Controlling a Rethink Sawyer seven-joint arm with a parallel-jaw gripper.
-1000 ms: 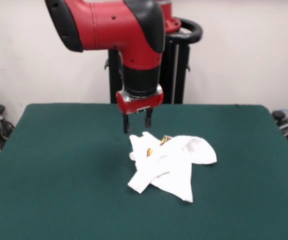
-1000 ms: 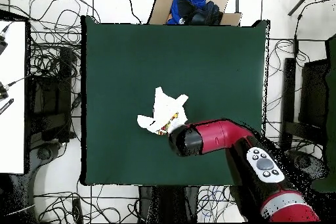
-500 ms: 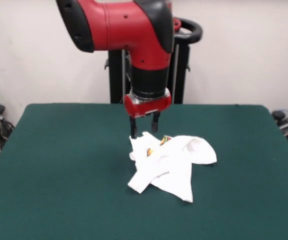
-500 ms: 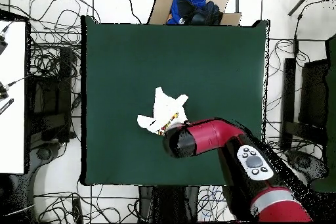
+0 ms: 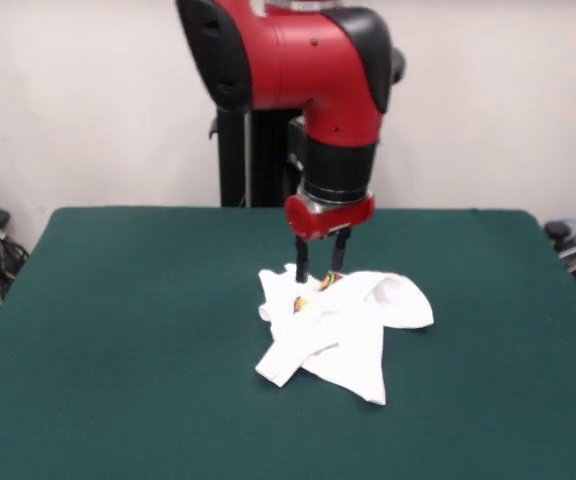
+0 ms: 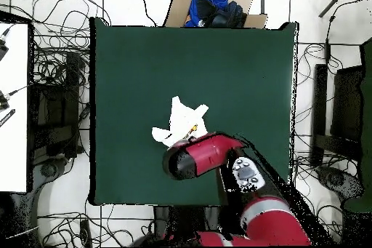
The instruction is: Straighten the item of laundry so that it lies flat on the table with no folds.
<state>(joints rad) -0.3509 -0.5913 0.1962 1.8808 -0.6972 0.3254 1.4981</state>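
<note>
One crumpled shirt [image 5: 343, 325] lies folded over itself mid-counter [image 5: 118, 330], its print mostly hidden. From overhead the arm [image 6: 207, 156] covers its near edge. The fingers [image 5: 319, 258] stand parted at its far edge, gripping nothing.

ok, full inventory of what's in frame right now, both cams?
T-shirt: 1, white with colourful print, crumpled with folds near the table's middle.
Table: 1, dark green top, holds only the shirt.
Cardboard box: 1, brown, with blue and dark cloth in it, off the table's edge at the top of the overhead view.
Cables: many, black, on the floor around the table.
White surface: 1, at the left edge of the overhead view.
Arm: 1, red and black, over the shirt.
Gripper: 1, black fingers, open, tips at the shirt's far edge.
</note>
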